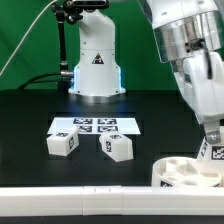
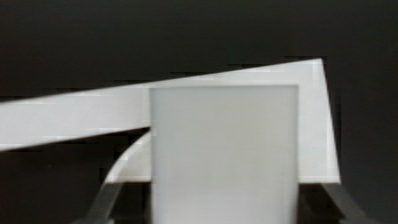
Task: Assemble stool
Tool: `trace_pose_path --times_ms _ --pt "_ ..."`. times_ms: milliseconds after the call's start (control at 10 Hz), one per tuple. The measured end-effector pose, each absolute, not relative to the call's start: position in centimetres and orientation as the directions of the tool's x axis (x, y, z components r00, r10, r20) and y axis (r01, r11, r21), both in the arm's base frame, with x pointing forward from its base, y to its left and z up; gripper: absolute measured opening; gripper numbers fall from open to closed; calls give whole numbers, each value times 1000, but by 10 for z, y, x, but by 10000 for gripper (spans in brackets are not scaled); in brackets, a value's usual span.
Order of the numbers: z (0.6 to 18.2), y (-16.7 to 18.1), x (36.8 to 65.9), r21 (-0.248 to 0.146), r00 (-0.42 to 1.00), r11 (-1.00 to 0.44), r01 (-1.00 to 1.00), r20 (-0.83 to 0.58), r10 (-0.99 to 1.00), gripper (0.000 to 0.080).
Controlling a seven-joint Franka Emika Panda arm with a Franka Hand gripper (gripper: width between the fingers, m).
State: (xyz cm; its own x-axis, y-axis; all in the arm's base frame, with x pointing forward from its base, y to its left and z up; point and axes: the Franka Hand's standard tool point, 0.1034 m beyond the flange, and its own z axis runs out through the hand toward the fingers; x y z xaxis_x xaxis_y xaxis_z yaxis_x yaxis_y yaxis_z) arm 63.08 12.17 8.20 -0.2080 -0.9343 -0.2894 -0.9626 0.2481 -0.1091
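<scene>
The round white seat (image 1: 183, 171) lies at the exterior view's lower right, with holes in its top. My gripper (image 1: 212, 143) is shut on a white stool leg (image 1: 214, 153) with a tag and holds it upright just over the seat's right side. In the wrist view the held leg (image 2: 222, 150) fills the middle between my two fingers (image 2: 118, 200), and a curved bit of the seat (image 2: 130, 160) shows beside it. Two more tagged legs (image 1: 63, 143) (image 1: 116, 148) lie on the black table left of the seat.
The marker board (image 1: 95, 126) lies flat behind the two loose legs. A long white bar (image 1: 80, 206) runs along the table's front edge and also shows in the wrist view (image 2: 71, 120). The robot's base (image 1: 95, 70) stands at the back.
</scene>
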Motion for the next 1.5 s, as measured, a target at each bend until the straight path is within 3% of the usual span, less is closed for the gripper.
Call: trace_pose_path --times_ms 500,600,700,800,1000,1100,1500 --pt "81 121 631 -41 -417 450 -892 -312 -854 340" --pt "81 122 631 -32 -439 472 -881 -315 -841 434" --pt "81 123 631 -32 -423 455 -890 -313 -850 434" --pt "86 127 631 -12 -395 420 -907 -314 -863 596" --pt "99 135 638 -27 -352 381 -924 -327 -877 642" --pt "103 136 639 -54 -285 319 -946 -327 -901 642" --pt "100 135 638 -145 33 10 -989 -291 -956 649"
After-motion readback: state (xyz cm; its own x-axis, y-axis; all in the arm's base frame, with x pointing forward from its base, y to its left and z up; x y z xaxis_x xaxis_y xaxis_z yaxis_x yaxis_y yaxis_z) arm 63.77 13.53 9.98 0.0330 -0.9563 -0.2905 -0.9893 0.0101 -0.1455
